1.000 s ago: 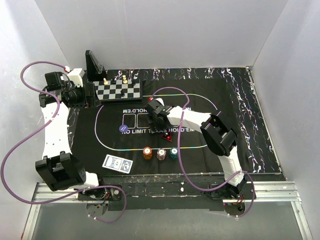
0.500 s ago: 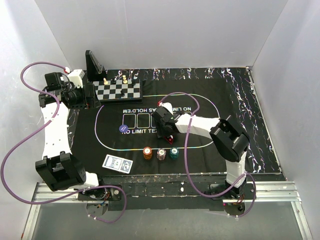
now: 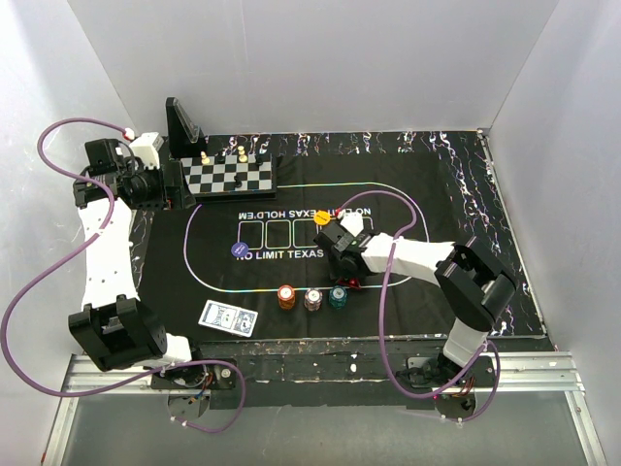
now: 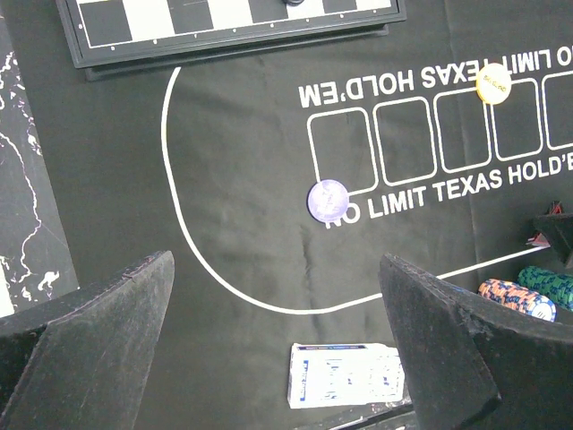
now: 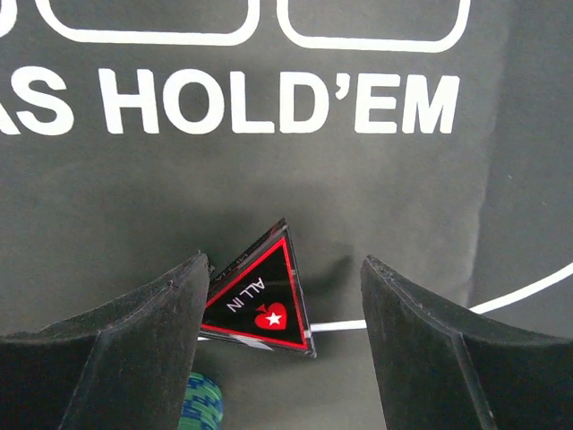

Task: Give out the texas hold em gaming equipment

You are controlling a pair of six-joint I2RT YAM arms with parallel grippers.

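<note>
On the tabletop (image 3: 485,243), a black felt mat (image 3: 218,272) printed NO LIMIT TEXAS HOLD'EM carries the following.

Item 1: red triangular marker (image 5: 260,303), lettered ALL IN, lying on the mat's white outline just beyond the chip row. Right jaws are spread and straddle it. Its left corner sits just beside the left finger; whether they touch, I cannot tell. The right finger stands apart from it.

Item 2: 3 chip stacks in 1 row near the front edge: orange stack (image 3: 286,296), white-pink stack (image 3: 312,299), teal stack (image 3: 337,296). The teal stack shows just under the right arm's left finger in the right wrist view.

Item 3: 2 discs, the yellow disc (image 4: 492,82) on a card box outline and the blue disc (image 4: 329,199) by the word NO.

Item 4: card deck (image 4: 345,374), blue-patterned back up, at the front left.

Item 5: chessboard (image 3: 231,177), far left, not part of the set. Left jaws are spread wide and empty, hanging high near it.

Hazards, as judged: the marker is thin and off-centre between the jaws, so closing may shove or flip it rather than pinch it. The nearby teal stack could be toppled if the left finger drops lower or sweeps toward it.
</note>
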